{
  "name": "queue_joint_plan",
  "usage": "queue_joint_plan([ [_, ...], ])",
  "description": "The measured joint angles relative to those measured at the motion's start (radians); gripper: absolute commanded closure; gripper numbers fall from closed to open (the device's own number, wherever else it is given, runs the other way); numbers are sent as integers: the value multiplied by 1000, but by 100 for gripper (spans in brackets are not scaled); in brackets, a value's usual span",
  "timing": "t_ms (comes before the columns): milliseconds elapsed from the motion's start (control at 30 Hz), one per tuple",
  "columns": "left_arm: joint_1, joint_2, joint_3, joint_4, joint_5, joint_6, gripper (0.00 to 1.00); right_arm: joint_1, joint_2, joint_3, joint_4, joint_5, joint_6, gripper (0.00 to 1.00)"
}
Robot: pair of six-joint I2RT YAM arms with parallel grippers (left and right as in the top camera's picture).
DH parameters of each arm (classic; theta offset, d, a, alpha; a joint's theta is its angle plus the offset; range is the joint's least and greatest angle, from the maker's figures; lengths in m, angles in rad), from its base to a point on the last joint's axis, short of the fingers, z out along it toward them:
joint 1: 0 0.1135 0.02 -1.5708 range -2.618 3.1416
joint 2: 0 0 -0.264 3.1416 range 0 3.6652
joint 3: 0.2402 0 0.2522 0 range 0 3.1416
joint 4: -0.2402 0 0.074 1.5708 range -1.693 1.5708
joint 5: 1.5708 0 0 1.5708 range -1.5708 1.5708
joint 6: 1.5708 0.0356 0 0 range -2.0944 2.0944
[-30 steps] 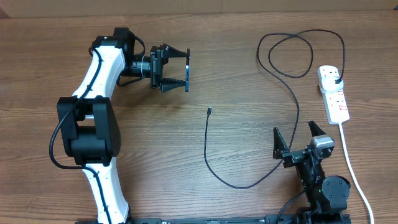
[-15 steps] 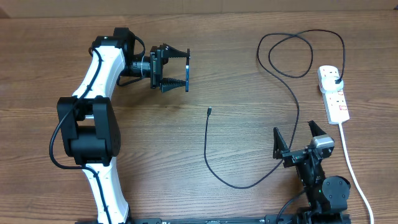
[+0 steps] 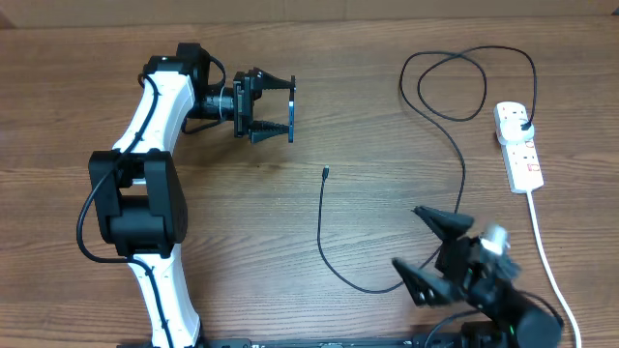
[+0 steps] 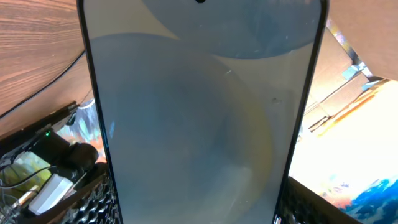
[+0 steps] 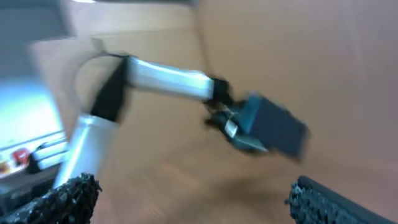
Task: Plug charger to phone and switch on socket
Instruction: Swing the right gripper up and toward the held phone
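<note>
Left gripper (image 3: 286, 108), upper left of the overhead frame, is clamped on the phone (image 4: 199, 112). Right gripper (image 3: 428, 253), lower right, has its fingers wide apart and empty, near the charger (image 3: 321, 222).

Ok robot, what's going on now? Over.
Left gripper shut on phone. Right gripper open, empty, near charger. Tip lying loose, not in phone. Nothing in the way.

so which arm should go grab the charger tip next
Right. The right hand is open and empty, close to the charger where it loops low, and the connector tip lies free on the table. The left hand is shut on the phone.
</note>
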Motion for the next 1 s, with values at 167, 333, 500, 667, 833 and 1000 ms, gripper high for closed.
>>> queue_joint_plan([
  [167, 0, 0, 0, -1, 0, 0, 29, 0, 5, 126, -90, -20, 22, 0],
  [333, 0, 0, 0, -2, 0, 0, 30, 0, 154, 476, -648, -39, -188, 0],
  [500, 0, 0, 1, -1, 0, 0, 30, 0, 475, 839, -1180, -35, -431, 0],
  [667, 0, 0, 1, -1, 0, 0, 29, 0, 740, 1067, -1248, -276, -451, 0],
  [833, 0, 0, 1, -1, 0, 0, 29, 1, 828, 1081, -1165, -415, -359, 0],
  [1000, 0, 0, 1, -1, 0, 0, 29, 87, 841, 1099, -1312, -194, -309, 1],
])
